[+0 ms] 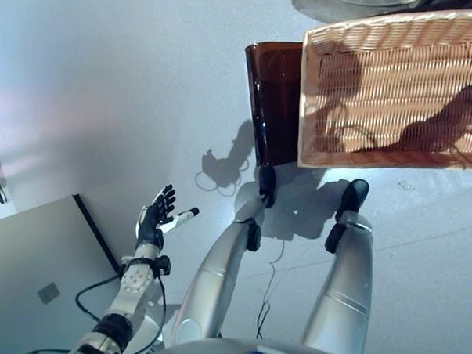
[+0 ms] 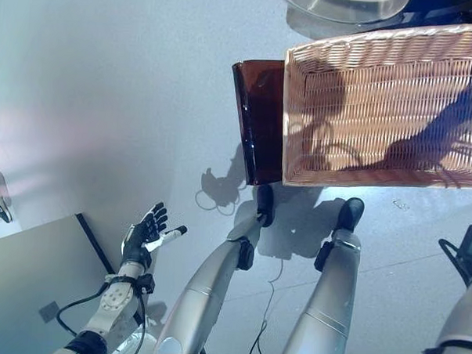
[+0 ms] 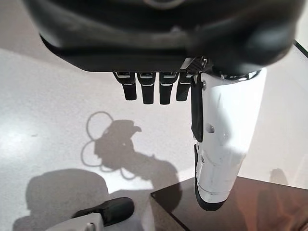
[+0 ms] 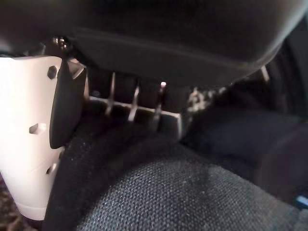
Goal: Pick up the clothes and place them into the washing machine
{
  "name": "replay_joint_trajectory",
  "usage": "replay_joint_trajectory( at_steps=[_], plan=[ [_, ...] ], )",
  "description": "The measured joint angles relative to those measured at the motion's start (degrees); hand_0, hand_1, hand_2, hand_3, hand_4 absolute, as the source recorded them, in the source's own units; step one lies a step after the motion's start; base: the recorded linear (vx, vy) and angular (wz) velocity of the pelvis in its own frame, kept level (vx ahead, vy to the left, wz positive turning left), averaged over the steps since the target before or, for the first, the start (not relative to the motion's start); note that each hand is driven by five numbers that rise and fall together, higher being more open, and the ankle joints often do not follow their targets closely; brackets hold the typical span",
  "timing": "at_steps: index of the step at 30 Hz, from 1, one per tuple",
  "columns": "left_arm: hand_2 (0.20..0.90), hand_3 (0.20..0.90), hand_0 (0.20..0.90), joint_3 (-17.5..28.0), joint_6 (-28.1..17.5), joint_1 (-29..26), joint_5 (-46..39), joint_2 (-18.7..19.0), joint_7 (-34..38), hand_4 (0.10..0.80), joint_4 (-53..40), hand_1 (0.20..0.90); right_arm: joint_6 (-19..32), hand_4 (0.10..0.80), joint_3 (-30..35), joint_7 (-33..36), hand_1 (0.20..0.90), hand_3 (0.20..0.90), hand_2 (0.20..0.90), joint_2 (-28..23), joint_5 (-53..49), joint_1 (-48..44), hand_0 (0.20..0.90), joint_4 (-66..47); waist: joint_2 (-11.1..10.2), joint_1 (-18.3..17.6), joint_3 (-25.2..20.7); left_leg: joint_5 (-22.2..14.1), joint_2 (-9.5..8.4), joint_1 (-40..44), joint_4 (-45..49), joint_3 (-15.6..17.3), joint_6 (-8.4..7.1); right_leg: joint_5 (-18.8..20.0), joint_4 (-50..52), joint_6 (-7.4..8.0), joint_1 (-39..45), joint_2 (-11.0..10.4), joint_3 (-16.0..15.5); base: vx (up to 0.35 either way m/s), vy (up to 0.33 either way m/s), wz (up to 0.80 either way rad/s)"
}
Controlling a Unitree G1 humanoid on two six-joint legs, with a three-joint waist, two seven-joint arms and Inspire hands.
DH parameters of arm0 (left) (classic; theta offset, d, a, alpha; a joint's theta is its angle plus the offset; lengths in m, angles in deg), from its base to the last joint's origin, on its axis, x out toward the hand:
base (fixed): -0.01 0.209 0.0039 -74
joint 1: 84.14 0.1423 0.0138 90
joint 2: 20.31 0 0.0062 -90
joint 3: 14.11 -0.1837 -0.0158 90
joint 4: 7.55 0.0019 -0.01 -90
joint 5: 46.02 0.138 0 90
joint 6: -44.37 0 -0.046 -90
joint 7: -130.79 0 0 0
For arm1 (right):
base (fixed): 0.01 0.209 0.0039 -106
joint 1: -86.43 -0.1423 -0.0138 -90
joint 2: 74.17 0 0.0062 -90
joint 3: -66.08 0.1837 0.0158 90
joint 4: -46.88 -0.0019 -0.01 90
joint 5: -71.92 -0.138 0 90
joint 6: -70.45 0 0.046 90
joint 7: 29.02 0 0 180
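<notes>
The shallow wicker basket (image 1: 310, 94) rests on the dark brown box (image 1: 274, 100) at the upper right; its woven bottom is bare, with shadows across it. In the right wrist view my right hand (image 4: 29, 130) has its fingers curled into a dark grey knitted cloth (image 4: 168, 192), with the white-covered thumb beside it. My left hand (image 1: 152, 220) hangs open over the floor at the lower left, well apart from the basket. It also shows in the left wrist view (image 3: 221, 144), holding nothing.
The washing machine's silvery round opening (image 2: 337, 5) lies at the top edge, just beyond the basket. A flat grey panel (image 1: 28, 262) with a dark edge lies at the lower left, beside my left arm. Pale grey floor spreads to the left.
</notes>
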Motion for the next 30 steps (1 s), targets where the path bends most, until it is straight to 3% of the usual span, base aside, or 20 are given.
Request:
replay_joint_trajectory(
  at_steps=[8, 14, 16, 22, 30],
  plan=[
    [0.9, 0.9, 0.9, 0.03, 0.02, 0.06, -0.73, 0.56, -0.05, 0.8, -1.29, 0.9, -2.95, 0.3, -8.55, 0.2, 0.2, 0.2, 0.2, -3.36, 3.76, -6.98, 0.2, 5.26, -0.03, -0.49, 0.02, 0.46, -0.03, 0.03, -0.83, -0.1, -0.01, 0.07, -0.35, 0.13, -0.14, 0.1, 0.11, 0.0, -0.004, 0.0],
    [0.9, 0.9, 0.9, 0.1, -0.05, 0.03, -1.35, 1.26, 0.01, 0.8, -2.79, 0.9, -4.75, 0.3, -9.96, -0.49, 0.2, 0.2, 0.2, -3.29, 4.95, -7.48, 0.2, 6.29, -0.26, -1.73, 0.17, 0.17, -0.07, -1.34, 1.46, 0.04, -0.2, -0.26, 1.08, 1.02, -1.53, 1.31, 3.74, -0.058, -0.047, 0.0],
    [0.9, 0.9, 0.9, 0.32, -0.05, -0.23, -2.35, 1.94, 0.33, 0.8, -3.07, 0.9, -4.85, 0.3, -9.89, -1.13, 0.2, 0.2, 0.2, -3.25, 4.96, -7.33, 0.2, 6.65, -0.51, -2.47, 0.19, -1.89, 0.3, -4.14, 6.62, -0.17, -0.56, -1.37, 4.26, 1.17, -3.29, 1.9, 4.83, -0.094, -0.131, 0.04],
    [0.9, 0.9, 0.9, 2.3, 0.01, -0.52, -2.69, 2.99, 2.11, 0.8, -6.27, 0.9, -5.88, 0.3, -8.83, -1.61, 0.2, 0.2, 0.2, -2.98, 5.0, -6.01, 0.2, 7.97, -2.03, -4.4, 0.5, -5.41, 0.96, -8.94, 16.86, -0.96, -1.85, -4.67, 12.52, 0.4, -6.71, 2.45, 6.3, -0.029, -0.091, 0.07],
    [0.9, 0.9, 0.9, 2.5, 0.01, 3.18, -2.76, 4.99, 2.17, 0.8, -8.96, 0.9, -6.27, 0.3, -13.77, -1.22, 0.2, 0.2, 0.2, -2.72, 7.17, -6.35, 0.2, 9.19, -3.2, -3.49, 0.43, -4.87, 2.28, -10.06, 17.61, -0.93, -2.61, -4.29, 13.69, -0.76, -8.67, 4.41, 7.08, -0.025, -0.061, -0.07]
  ],
)
